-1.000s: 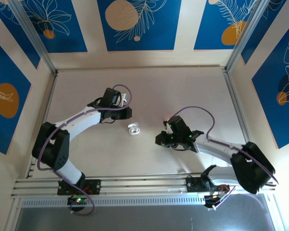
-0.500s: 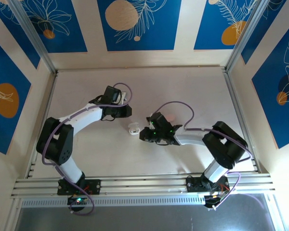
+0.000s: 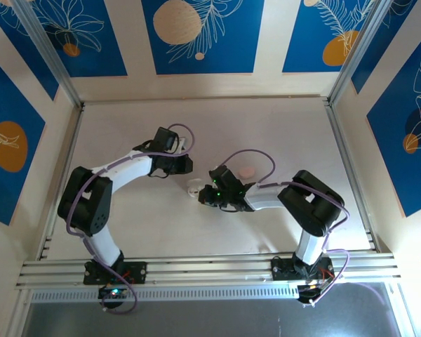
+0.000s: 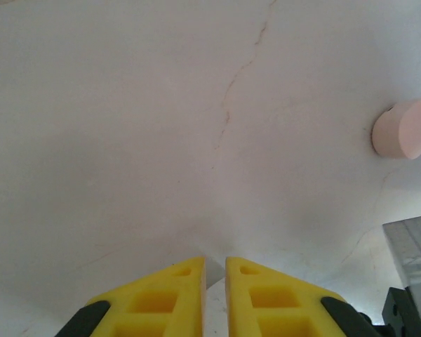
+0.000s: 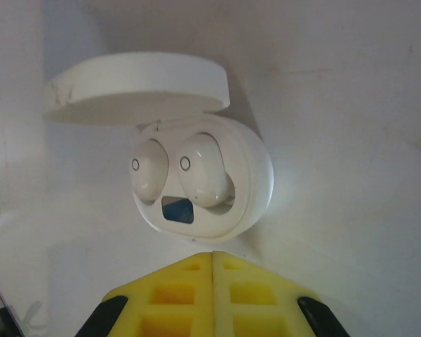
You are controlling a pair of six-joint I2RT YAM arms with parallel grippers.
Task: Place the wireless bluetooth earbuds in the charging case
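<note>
My right claw (image 5: 212,257), closed on nothing, sits just beside the open case (image 5: 256,184), probably to press its two white earbuds (image 5: 200,175) home.

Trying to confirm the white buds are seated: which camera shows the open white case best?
The right wrist view: the white case sits close and centred, lid up, both white earbuds in their wells. Top external gives a small white blob mid-table; left wrist faces the pink case instead.

Pale table (image 3: 288,133) — blue floral panels (image 3: 224,42)
</note>
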